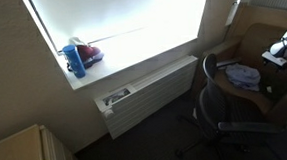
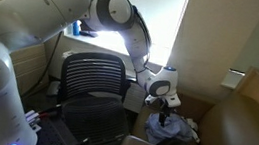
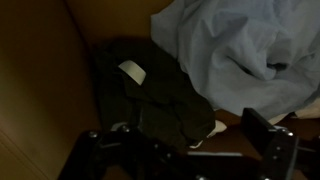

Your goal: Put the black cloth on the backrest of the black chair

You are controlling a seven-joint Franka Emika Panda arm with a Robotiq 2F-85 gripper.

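Note:
The black cloth, with a white tag on it, lies crumpled on the seat of a brown armchair, partly under a light blue cloth. My gripper is open and empty, hovering above the cloths. In both exterior views the gripper hangs over the pile of cloths. The black chair with a mesh backrest stands next to the armchair. Its backrest is bare.
The brown armchair holds both cloths. A window sill carries a blue bottle and a red object. A white radiator is below the sill. A light wooden cabinet stands in the corner.

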